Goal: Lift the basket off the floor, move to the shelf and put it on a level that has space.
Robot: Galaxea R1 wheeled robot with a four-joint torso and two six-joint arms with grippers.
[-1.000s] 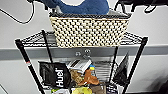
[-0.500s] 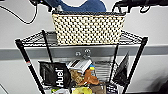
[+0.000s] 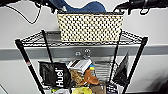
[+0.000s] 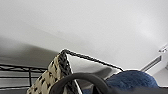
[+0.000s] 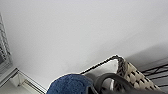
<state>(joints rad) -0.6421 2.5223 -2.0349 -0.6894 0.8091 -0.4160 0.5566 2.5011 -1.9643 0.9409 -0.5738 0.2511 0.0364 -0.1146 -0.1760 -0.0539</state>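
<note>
Against the pale wall, both arms reach in along the upper edge of the head view, the left arm from one side and the right arm from the other, each ending at one end of the basket. Whether either claw is wide, narrow or clamped cannot be told: the fingers are not clear in any view. In each wrist view a dark curved handle sits close to the camera beside the basket's braided dark rim, and a blue cloth bulges out of the basket.

The basket sits at the shelf's top level, its base at the wire grid; whether it rests fully there is unclear. It takes up the middle of that tier, with bare wire showing to either side out to the corner posts. Below, the lower tier is crowded with packets, among them a black Huel bag.
</note>
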